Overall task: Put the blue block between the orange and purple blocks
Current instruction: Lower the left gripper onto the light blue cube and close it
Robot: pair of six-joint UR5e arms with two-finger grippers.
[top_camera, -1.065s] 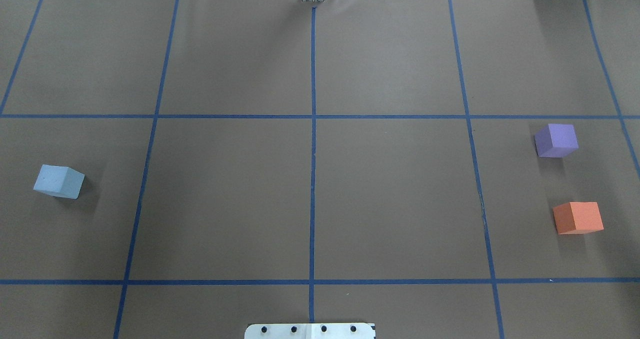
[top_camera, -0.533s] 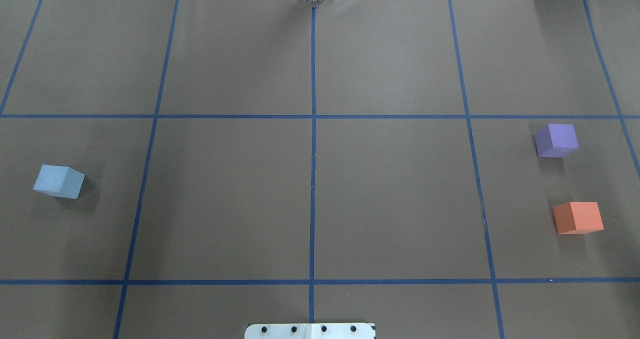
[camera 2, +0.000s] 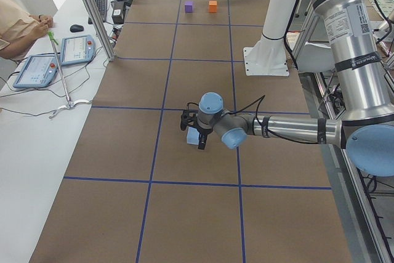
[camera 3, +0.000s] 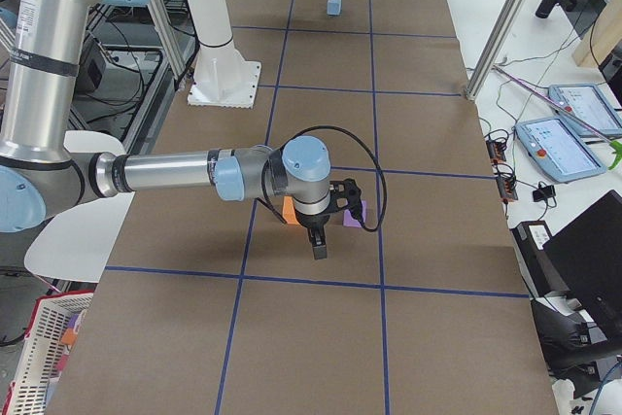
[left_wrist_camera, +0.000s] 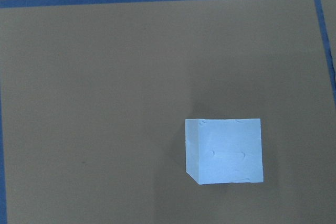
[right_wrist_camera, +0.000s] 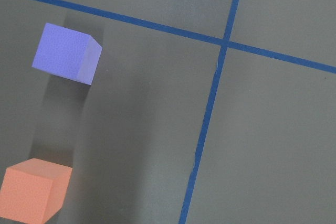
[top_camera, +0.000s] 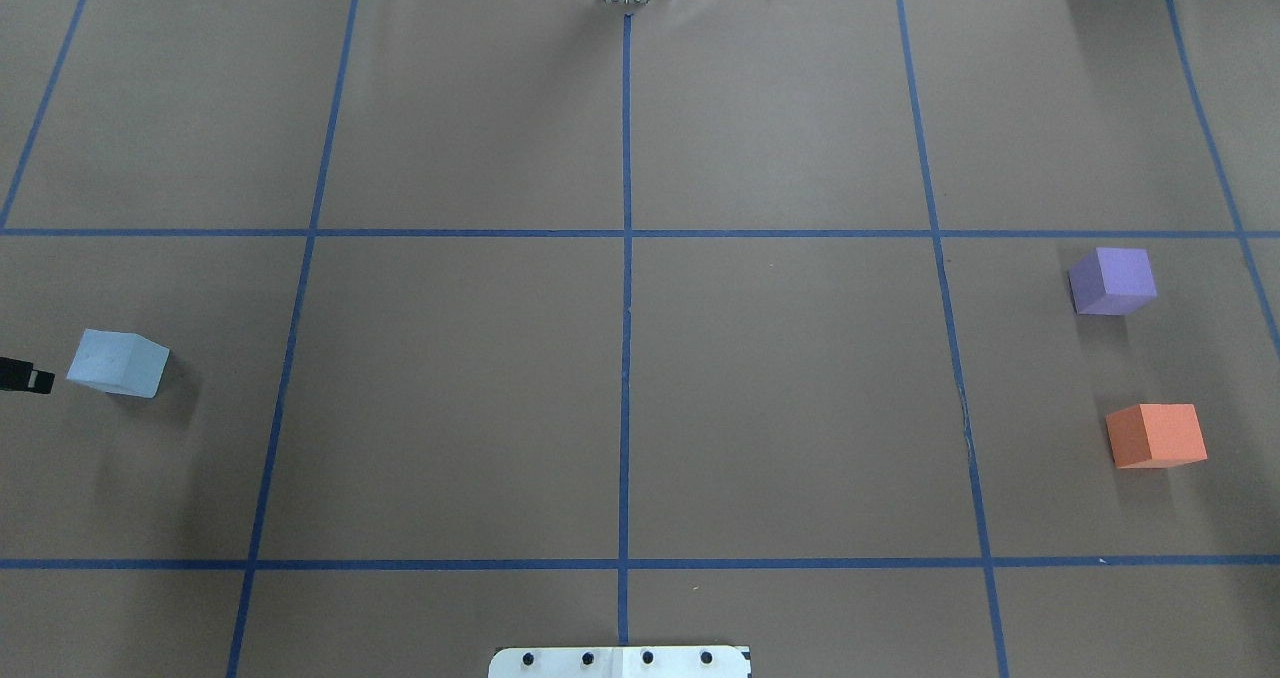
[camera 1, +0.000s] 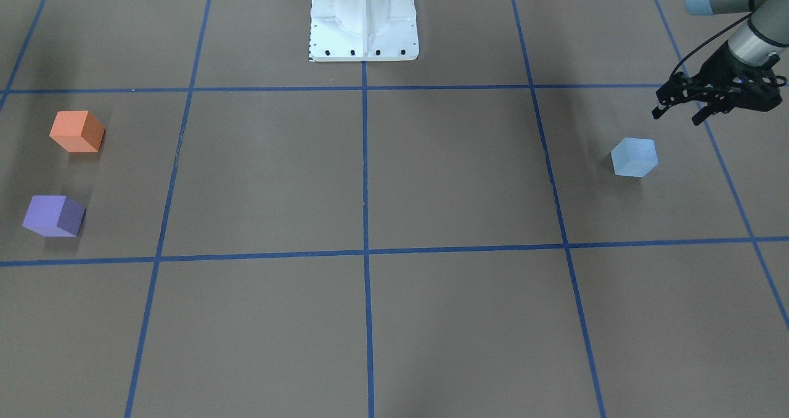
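The light blue block [top_camera: 118, 362] sits on the brown table at the left; it also shows in the front view [camera 1: 635, 157] and the left wrist view [left_wrist_camera: 224, 150]. My left gripper [camera 1: 677, 117] is open and empty, hovering just outside the block; one fingertip [top_camera: 25, 375] shows at the overhead view's left edge. The purple block [top_camera: 1112, 281] and the orange block [top_camera: 1156, 435] sit apart at the far right, purple farther from the base. My right gripper [camera 3: 319, 240] hangs over them; it is open. The right wrist view shows the purple block [right_wrist_camera: 67, 53] and the orange block [right_wrist_camera: 34, 190].
Blue tape lines divide the brown table cover into squares. The white robot base plate [top_camera: 620, 661] stands at the near middle edge. A side bench with tablets [camera 2: 55, 60] and metal posts [camera 2: 92, 10] runs along the far side.
A fingertip of my left gripper has come into the overhead view at the left edge, beside the blue block. The three blocks have not moved.
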